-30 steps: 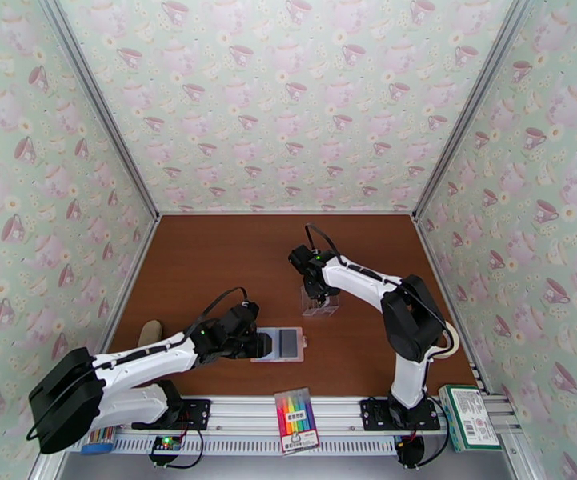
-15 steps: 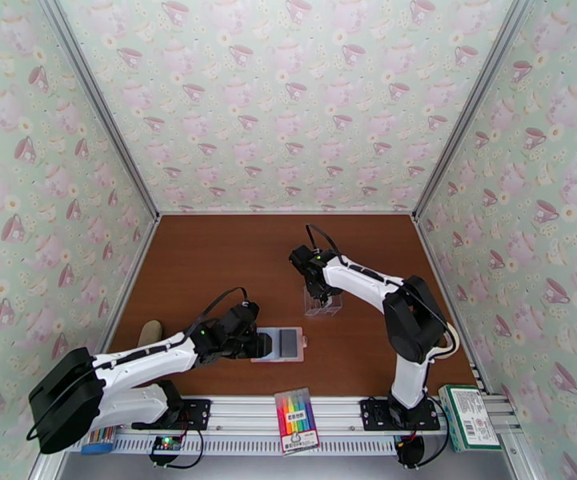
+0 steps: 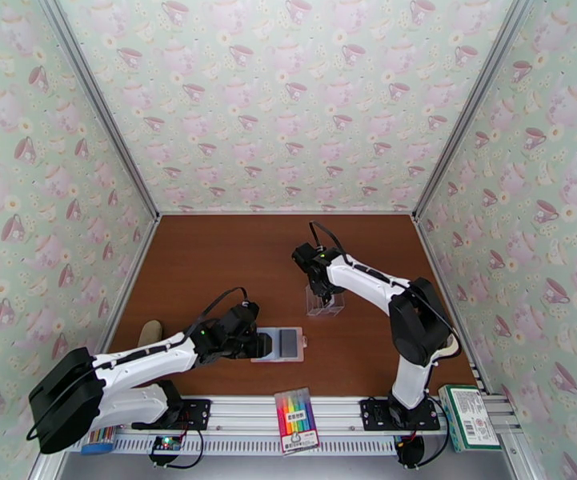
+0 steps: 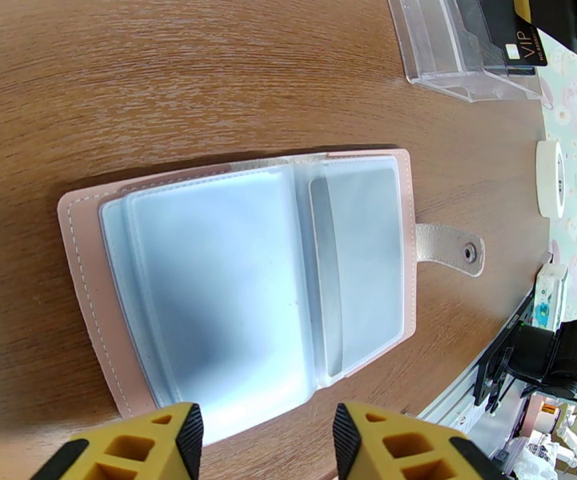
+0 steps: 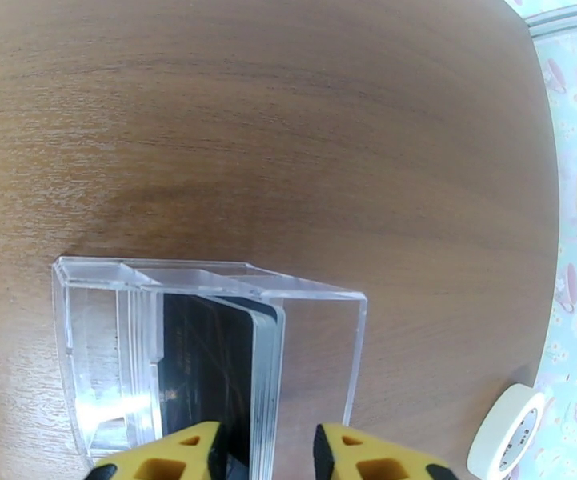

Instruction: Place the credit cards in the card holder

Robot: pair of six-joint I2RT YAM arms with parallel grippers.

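Note:
The card holder (image 4: 248, 282) lies open and flat on the brown table, pink-edged with clear blue-grey sleeves and its snap tab (image 4: 448, 250) to the right; from above the card holder (image 3: 286, 344) sits near the front edge. My left gripper (image 4: 264, 442) is open, its yellow fingertips over the holder's near edge. The credit cards (image 5: 216, 370), a dark stack, stand upright in a clear plastic box (image 5: 312, 346). My right gripper (image 5: 268, 454) reaches down into that box (image 3: 324, 304), open, with a finger on each side of the stack and a small gap on the right.
A roll of white tape (image 5: 504, 430) lies right of the box, by the right arm (image 3: 450, 342). A pack of coloured markers (image 3: 296, 420) and a green carton (image 3: 468, 418) rest on the front rail. A beige object (image 3: 150, 331) sits near the left wall.
The right gripper's fingers have narrowed around the card stack, and its wrist has shifted slightly right. The left arm and the card holder have not moved.

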